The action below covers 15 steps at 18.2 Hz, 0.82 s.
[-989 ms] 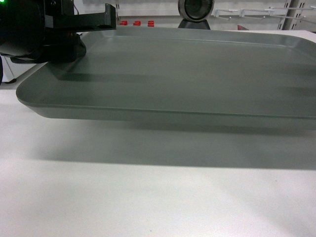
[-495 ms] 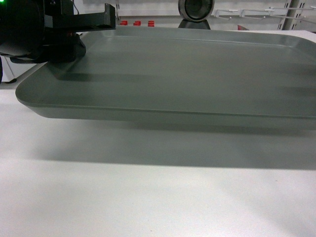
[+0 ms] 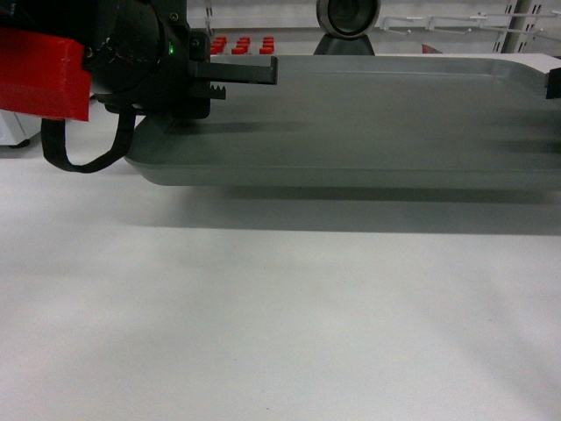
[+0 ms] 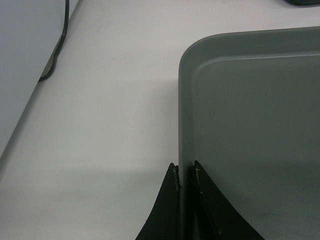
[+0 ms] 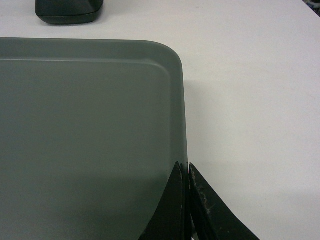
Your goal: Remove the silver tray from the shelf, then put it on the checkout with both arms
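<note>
The silver tray hangs level a little above the white checkout, casting a broad shadow on it. My left gripper, with its red block, strap loop and green light, is shut on the tray's left rim. In the left wrist view the left gripper pinches that rim of the tray over the checkout. My right gripper is shut on the right rim of the tray; only a black bit of it shows at the head view's right edge. The shelf is partly in view.
A round silver and black device stands behind the tray, and its dark base lies close to the tray's far edge. Small red items sit further back. A black cable runs along the counter's left side.
The tray has moved away from the head camera and to the right, and looks smaller. The left gripper travelled with it, so its red block and strap loop now show.
</note>
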Tool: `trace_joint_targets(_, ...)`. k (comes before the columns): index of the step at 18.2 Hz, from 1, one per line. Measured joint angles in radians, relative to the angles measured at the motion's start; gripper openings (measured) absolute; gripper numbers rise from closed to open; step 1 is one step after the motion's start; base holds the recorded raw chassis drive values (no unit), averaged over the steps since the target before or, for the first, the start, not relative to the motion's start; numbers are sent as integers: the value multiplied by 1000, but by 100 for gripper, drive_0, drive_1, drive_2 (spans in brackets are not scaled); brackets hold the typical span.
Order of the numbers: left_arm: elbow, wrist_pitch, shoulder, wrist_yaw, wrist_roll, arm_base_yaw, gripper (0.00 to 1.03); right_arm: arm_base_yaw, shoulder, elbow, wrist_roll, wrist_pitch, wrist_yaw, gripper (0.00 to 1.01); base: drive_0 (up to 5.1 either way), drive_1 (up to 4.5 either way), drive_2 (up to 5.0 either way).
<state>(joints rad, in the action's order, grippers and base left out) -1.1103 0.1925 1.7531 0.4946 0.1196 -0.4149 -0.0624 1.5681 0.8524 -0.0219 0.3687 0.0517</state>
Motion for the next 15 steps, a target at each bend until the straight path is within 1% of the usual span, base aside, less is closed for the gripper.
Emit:
trace_joint_targets(1,-22,4,26,6,-1,0,3,5,24,29,17,-1,0,2,0,0,0)
trace_joint_targets(3,-47,-3,62,20,-2,-1,3,11,70,70,34,-2,-4,2,0,0,0)
trace_joint_targets(6,-56,-12,85,31,-3,-7,3,18,115,80,34,-16,-7,2,0,0,0)
trace_joint_targets(9,-56,-16,93,40,-11,-8,3,17,133,80,34,-11,-8,2,0,0,0)
trace_joint_targets(13,-56,5,103,48,-27,-10,4,17,141,80,34,-17,8,2,0,0,0)
trace_joint_targets(14,-56,12,107,72,-60,-13,15,16,141,79,34,-16,11,9,0,0,0)
trace_joint_targets(15,-56,33,111,93,-102,-14,30,18,141,79,34,-11,24,24,0,0,0)
